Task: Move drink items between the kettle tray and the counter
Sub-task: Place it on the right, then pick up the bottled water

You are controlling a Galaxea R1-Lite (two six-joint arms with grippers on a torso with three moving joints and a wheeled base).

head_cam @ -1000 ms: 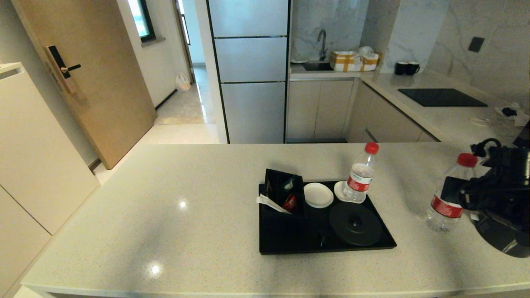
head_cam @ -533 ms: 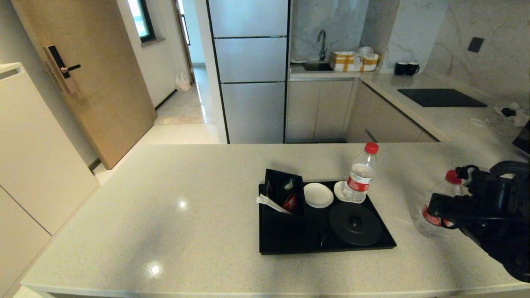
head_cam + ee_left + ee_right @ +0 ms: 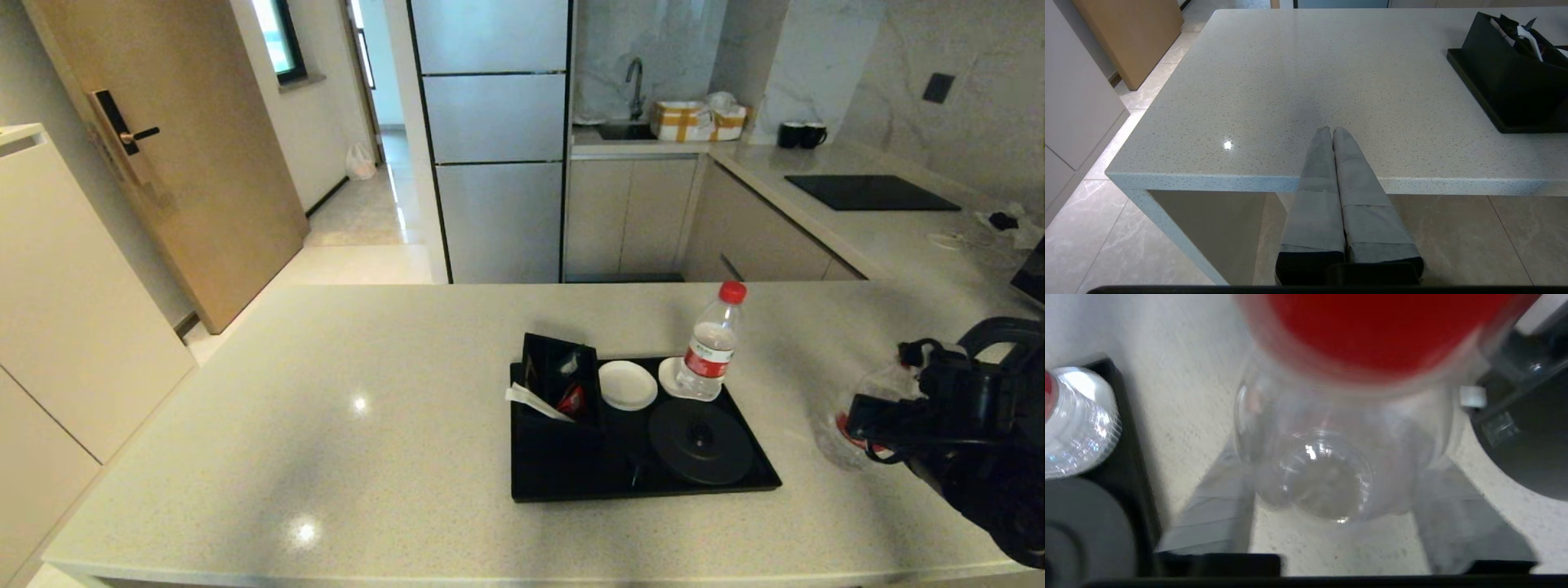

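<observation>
The bottle (image 3: 1343, 457) right of the tray (image 3: 571, 482) is straddled by the right gripper (image 3: 1339, 522), fingers (image 3: 1216, 514) opening to let go; a skewed release could tip it on the worktop (image 3: 326, 425).

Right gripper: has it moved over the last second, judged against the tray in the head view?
Yes. The right gripper has come down with the bottle, setting it on the counter, now hiding its cap, and edged slightly toward the tray, which has stayed put.

One clear water bottle (image 3: 709, 346) with a red cap stands upright on the far right coaster of the black kettle tray (image 3: 571, 478). The second bottle (image 3: 1339, 449) sits between the right gripper's (image 3: 1331, 514) fingers, on the beige counter (image 3: 367, 425) right of the tray.
</observation>
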